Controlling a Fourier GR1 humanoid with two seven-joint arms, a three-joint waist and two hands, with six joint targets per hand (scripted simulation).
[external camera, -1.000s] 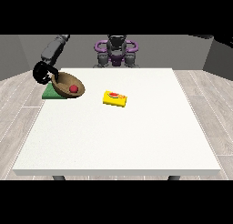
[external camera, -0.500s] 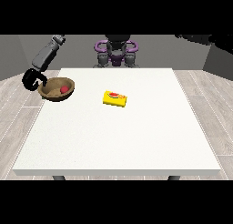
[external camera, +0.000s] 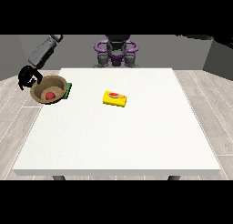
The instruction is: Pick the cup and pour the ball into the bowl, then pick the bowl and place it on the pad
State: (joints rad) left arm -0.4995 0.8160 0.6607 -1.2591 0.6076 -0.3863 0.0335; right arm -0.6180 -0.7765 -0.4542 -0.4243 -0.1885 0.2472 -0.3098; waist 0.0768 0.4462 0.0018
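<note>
White tabletop [external camera: 118,136] fills most of the front view, with grey floor around it and the robot small at its far edge. Take the wooden bowl [external camera: 49,89] as the landmark: it sits at the table's left edge, tilted so its opening faces the camera, and the red ball [external camera: 49,95] lies inside it. Peeking out from behind the bowl's right rim is the green pad [external camera: 68,90], touching or just under that rim; how much of the bowl rests over it cannot be told. The hand at the view's left [external camera: 27,76] is at the bowl's far-left rim, fingers curled as if gripping that rim. A yellow box [external camera: 114,99] lies well to the bowl's right. By my reading, pouring is done, and the placement turns on setting the bowl down on the pad and letting go.
</note>
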